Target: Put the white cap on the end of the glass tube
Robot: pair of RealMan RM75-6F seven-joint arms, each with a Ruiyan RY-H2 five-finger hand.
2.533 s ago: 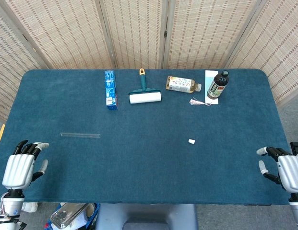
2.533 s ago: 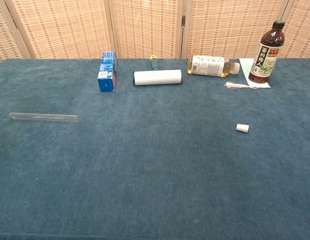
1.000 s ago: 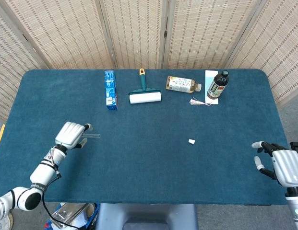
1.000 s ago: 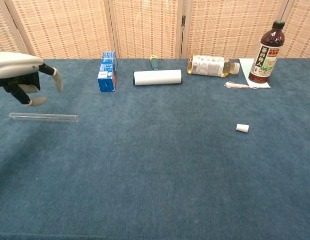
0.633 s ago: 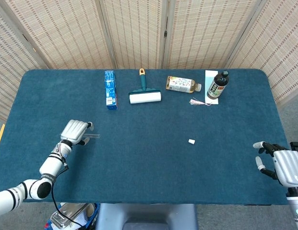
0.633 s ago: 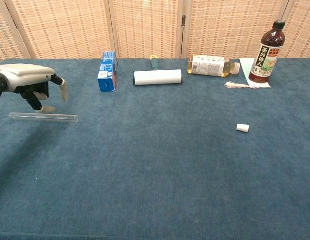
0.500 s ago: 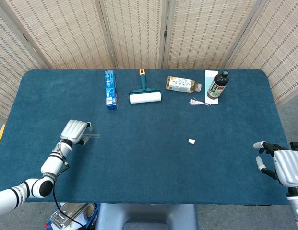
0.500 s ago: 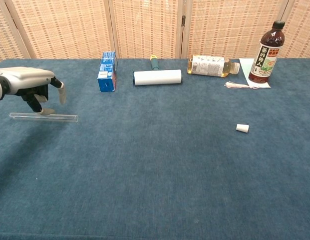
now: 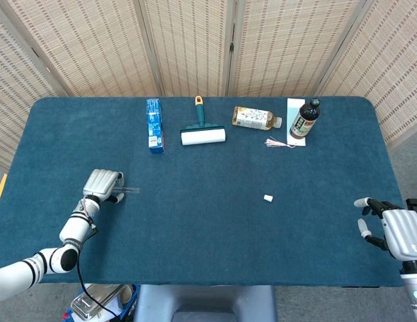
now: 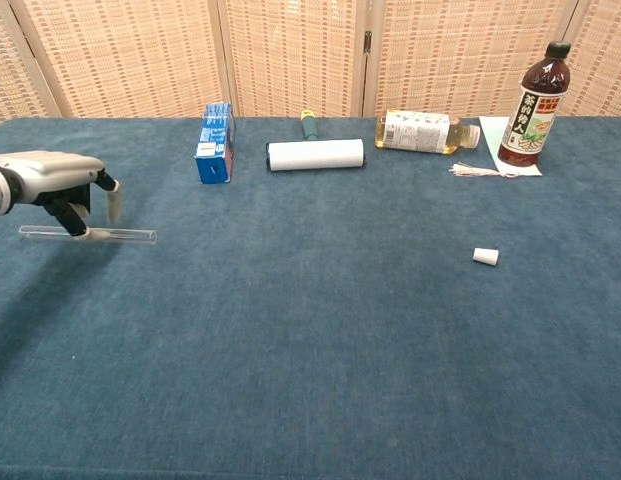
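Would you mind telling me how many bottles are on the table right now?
2. A dark bottle stands upright at the far right on a white sheet of paper. A pale amber bottle lies on its side just left of it. None appear hidden.

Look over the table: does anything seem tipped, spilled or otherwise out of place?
One thing stands out: the clear bottle of yellow liquid lies on its side at the back, while the dark bottle beside it stands upright. No spill shows. The glass tube and white cap lie far apart, not yet joined.

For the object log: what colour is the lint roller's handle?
Dark teal with a yellow tip; the lint roller shows it best in the head view.
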